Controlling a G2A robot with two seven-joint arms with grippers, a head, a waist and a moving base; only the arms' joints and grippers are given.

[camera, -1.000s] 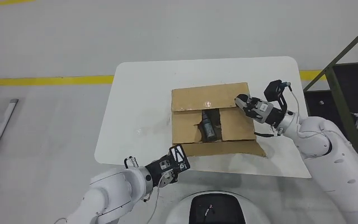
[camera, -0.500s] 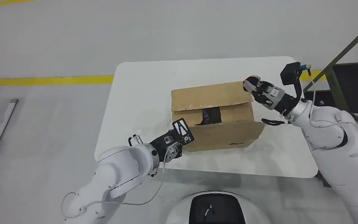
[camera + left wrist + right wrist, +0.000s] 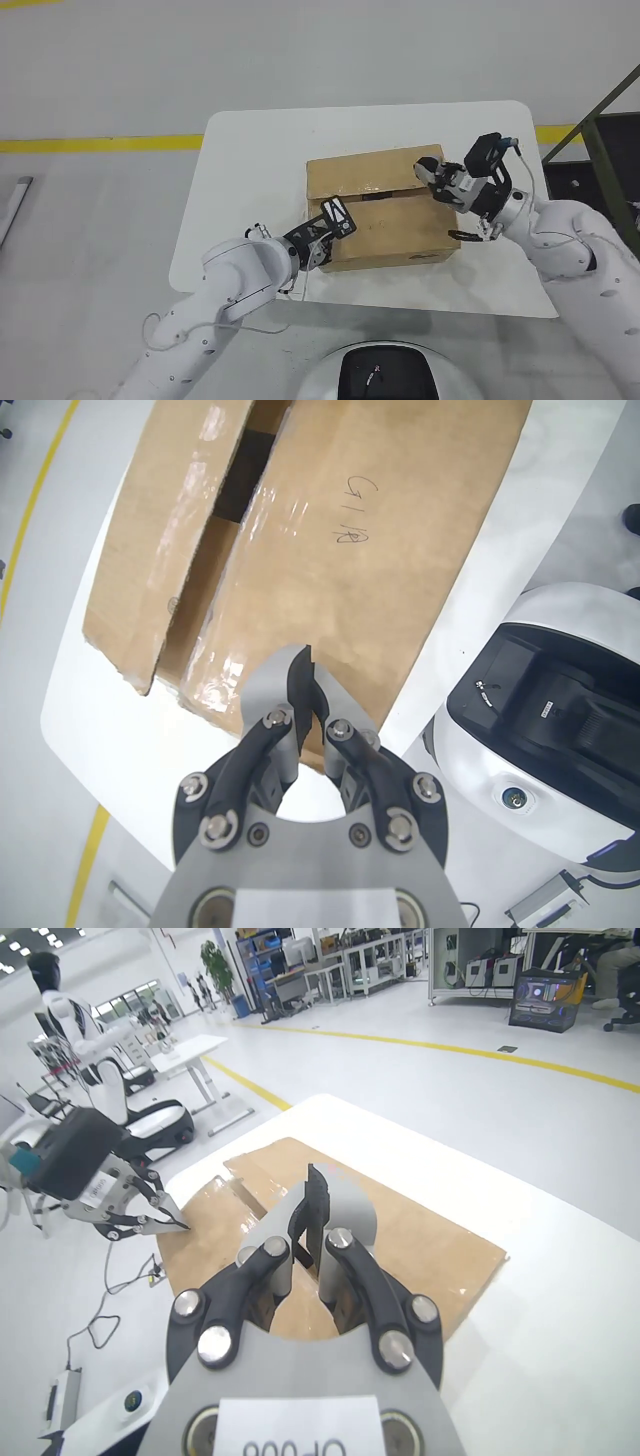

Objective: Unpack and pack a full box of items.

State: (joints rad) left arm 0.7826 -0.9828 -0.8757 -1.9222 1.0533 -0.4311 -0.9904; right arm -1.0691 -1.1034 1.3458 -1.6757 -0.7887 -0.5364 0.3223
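- Left gripper (image 3: 304,680): count 1. Fingers pressed together with nothing between them. The tips sit on the near flap (image 3: 360,550), at the box's near-left corner.
- Right gripper (image 3: 316,1200): count 1. Fingers pressed together, nothing pinched. It is over the far-right part of the box top. I cannot tell whether it touches.
- Box (image 3: 395,232): count 1, brown cardboard, standing at the middle of the table (image 3: 260,170).
- Long top flaps: count 2. The near flap and the far flap (image 3: 365,170) are both folded down almost flat.
- Gap (image 3: 235,490): count 1, a narrow slit between the two flaps, dark inside.
- Contents: cannot tell through the slit.
- Glossy tape strips run along both flap edges.
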